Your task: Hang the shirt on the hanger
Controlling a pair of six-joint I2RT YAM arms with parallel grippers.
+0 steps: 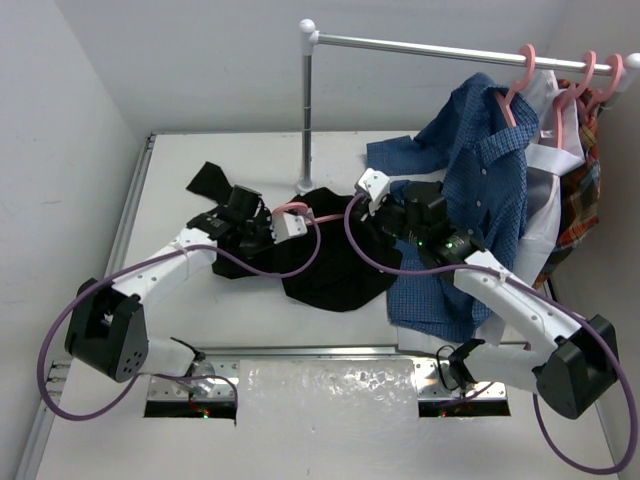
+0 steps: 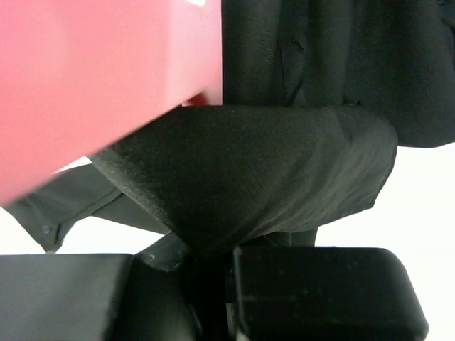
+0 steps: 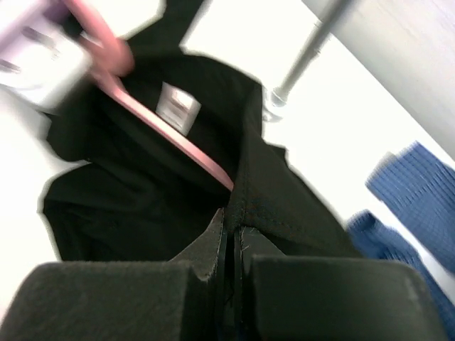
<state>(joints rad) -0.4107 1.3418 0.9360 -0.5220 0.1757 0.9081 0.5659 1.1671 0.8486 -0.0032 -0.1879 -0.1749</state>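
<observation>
The black shirt (image 1: 335, 270) lies crumpled on the white table between my two arms. Its white neck label (image 3: 178, 106) shows in the right wrist view. A salmon-pink hanger (image 1: 318, 216) runs from my left gripper (image 1: 283, 226) towards the neck opening, and one arm of the hanger (image 3: 170, 135) reaches inside it. My right gripper (image 3: 233, 238) is shut on the shirt's neck edge (image 3: 249, 192), and it also shows in the top view (image 1: 368, 192). In the left wrist view the hanger (image 2: 92, 78) is a close pink blur, and black fabric (image 2: 270, 170) drapes over the shut left gripper (image 2: 210, 259).
A metal rail (image 1: 420, 42) on a post (image 1: 306, 110) stands at the back. A blue button-up shirt (image 1: 480, 190) hangs from it on a pink hanger (image 1: 515, 85) and trails onto the table. A plaid garment (image 1: 585, 190) and more hangers (image 1: 580, 80) hang at the far right.
</observation>
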